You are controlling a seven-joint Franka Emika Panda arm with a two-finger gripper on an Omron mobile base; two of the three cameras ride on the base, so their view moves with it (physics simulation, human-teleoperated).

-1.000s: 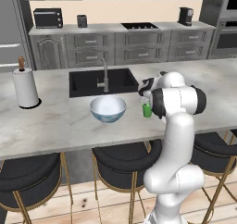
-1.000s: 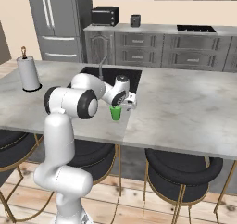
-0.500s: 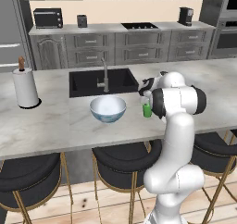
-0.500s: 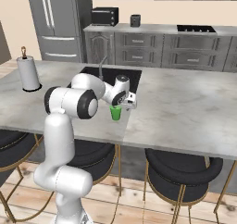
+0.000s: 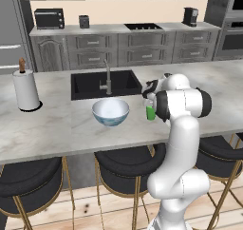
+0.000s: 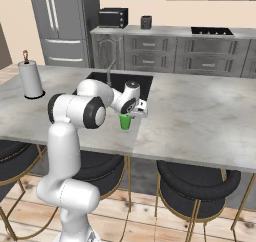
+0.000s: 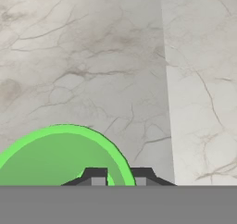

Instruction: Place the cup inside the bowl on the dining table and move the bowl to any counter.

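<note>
Where the cup (image 7: pixel 60 158) stands on the dining table (image 5: pixel 57 124), just right of the bowl (image 5: pixel 110 111), we see the gripper (image 7: pixel 119 177) pinching its rim.

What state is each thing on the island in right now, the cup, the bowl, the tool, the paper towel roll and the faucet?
cup: upright on the dining table, its rim pinched between the tool's fingers, not in the bowl yet.
bowl: upright, empty, on the table in front of the sink.
tool: shut on the cup's rim.
paper towel roll: standing upright on its holder.
faucet: no water running.
</note>
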